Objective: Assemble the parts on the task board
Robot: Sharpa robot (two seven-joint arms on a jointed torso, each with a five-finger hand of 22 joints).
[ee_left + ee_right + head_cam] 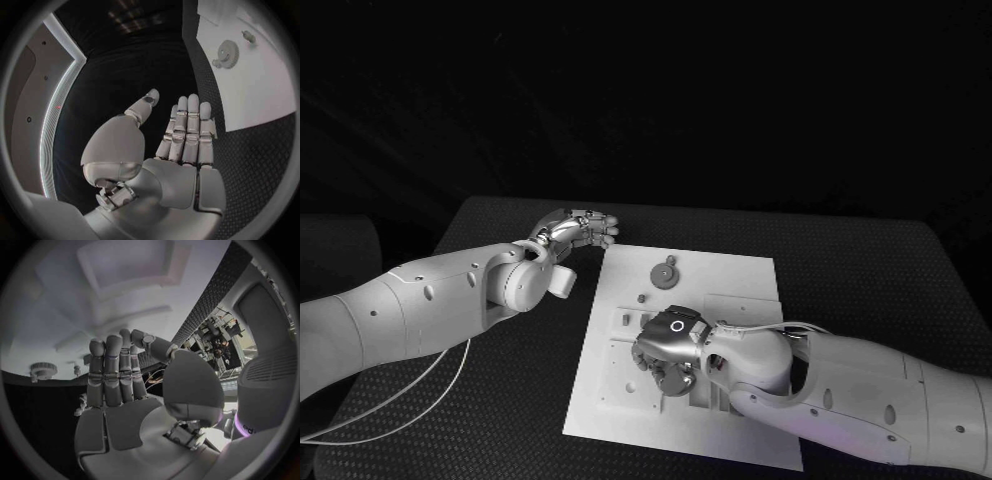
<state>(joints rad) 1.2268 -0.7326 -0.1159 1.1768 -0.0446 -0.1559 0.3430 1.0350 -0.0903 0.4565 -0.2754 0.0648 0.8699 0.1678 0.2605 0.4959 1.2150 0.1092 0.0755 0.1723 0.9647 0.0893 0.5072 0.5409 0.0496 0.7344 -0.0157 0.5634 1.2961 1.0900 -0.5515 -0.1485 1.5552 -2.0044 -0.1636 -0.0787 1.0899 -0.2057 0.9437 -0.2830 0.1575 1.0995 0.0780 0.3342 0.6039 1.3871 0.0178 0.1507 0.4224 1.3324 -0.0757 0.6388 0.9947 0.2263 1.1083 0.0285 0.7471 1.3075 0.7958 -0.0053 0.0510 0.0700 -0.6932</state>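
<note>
Your left hand (pixel 574 232) sits off the board (pixel 733 275), over the black counter (pixel 877 260) just beside the board's far left corner. In the left wrist view that hand (pixel 178 150) is flat, fingers (pixel 187 125) straight and side by side, thumb out to the side, nothing in it. So: apart, empty.

Your right hand (pixel 668 355) is over the middle of the board, palm down, fingers curled downward toward the board's surface. In the right wrist view the same hand (pixel 125 390) shows its fingers (pixel 112 365) stretched out, close together, thumb bent across near the fingertips. You see no part between them. Whether the fingertips touch the board, you cannot tell from these views.

The board is a white plate lying flat in the middle of the counter, long side running away from you. A round gear-shaped part (pixel 668 272) sits on its far half, with a small peg (pixel 674 259) just beyond it, touching or nearly so. The left wrist view shows the same gear (pixel 226 54) and a small peg (pixel 249 36) apart from it on the white plate. The right wrist view catches the gear (pixel 42 370) too, well apart from your right hand. Shallow cut-outs and slots (pixel 740 305) mark the board around the right hand; what sits in them under the hand is hidden.
</note>
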